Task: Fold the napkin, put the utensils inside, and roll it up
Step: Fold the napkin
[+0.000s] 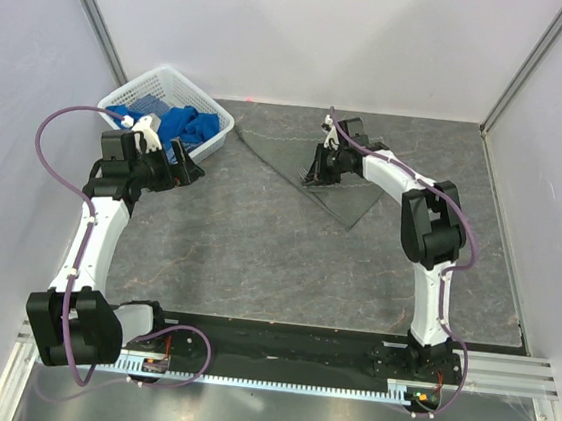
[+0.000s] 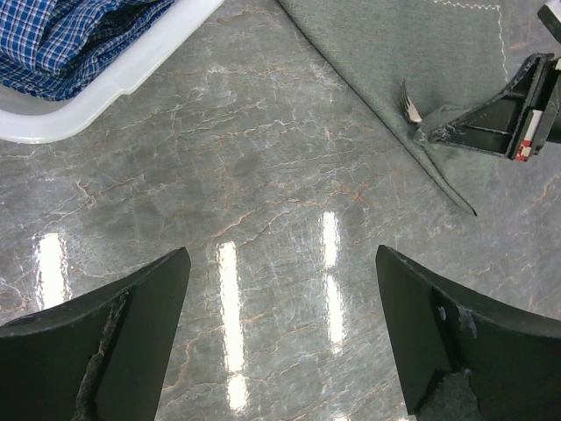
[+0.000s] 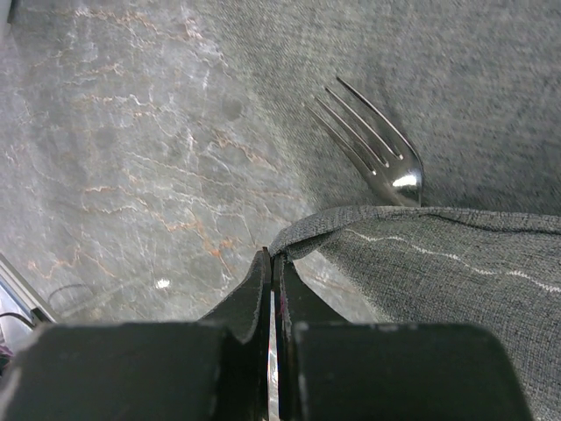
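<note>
The dark grey napkin [image 1: 348,192] lies at the back right of the table, with a flap lifted and folded over. My right gripper [image 1: 317,174] is shut on the hem of that flap [image 3: 456,263], the jaws pressed together at the cloth's edge [image 3: 273,256]. The silver fork [image 3: 377,149] lies on the napkin; its tines stick out from under the flap and its handle is hidden. The left wrist view shows the fork's tines [image 2: 408,105] beside the right gripper [image 2: 438,133]. My left gripper [image 1: 193,169] hangs open over bare table [image 2: 282,254], left of the napkin, holding nothing.
A white plastic basket [image 1: 132,94] with bright blue cloths [image 1: 184,125] stands at the back left, just behind the left gripper. Its rim [image 2: 131,70] and a blue checked cloth [image 2: 70,35] show in the left wrist view. White walls enclose the table on three sides.
</note>
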Motion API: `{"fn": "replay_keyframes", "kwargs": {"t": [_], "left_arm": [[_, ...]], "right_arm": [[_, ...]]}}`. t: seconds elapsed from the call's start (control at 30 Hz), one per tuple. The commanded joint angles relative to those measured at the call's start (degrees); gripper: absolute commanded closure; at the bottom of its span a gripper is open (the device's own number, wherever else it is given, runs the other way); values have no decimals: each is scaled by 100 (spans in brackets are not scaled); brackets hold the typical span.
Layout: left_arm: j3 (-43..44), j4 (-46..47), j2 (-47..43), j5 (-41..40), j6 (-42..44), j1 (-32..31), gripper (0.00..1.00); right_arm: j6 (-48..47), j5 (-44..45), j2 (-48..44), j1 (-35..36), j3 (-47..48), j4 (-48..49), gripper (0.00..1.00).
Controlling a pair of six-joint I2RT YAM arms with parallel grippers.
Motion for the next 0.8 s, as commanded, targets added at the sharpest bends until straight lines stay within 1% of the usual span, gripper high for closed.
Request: {"fn": "replay_keyframes", "kwargs": {"t": [0.0,0.3,0.33,0.37,0.4,0.43,0.47,0.53,0.57,0.6,0.67,0.77], "left_arm": [[17,148,-124,37,178,-21,6],[26,140,-106,37,169,-21,6],[17,148,-106,37,169,-30,6],[17,148,-89,37,169,-21,6],[17,140,-97,37,169,-30,6],[17,140,-89,28,169,-21,6],[26,140,-89,28,169,-21,6],[17,140,-98,19,169,-21,6],[26,148,-89,19,169,-21,6],[26,148,-80,19,169,-30,6],[17,148,-89,19,169,-30,6],[17,140,-80,28,169,-21,6]], "right_arm": [[86,-45,193,57,399,245,100],[183,25,449,75,636,368,100],[201,17,458,66,671,377,97],[201,-18,458,75,706,403,91],[209,-27,458,75,741,412,70],[201,-54,432,75,820,421,62],[201,-54,353,75,864,430,49],[122,-71,239,66,978,430,44],[87,-63,64,66,996,430,37],[60,-2,-42,75,1005,430,34],[25,60,-375,40,892,430,31],[60,201,-754,-39,488,439,30]]}}
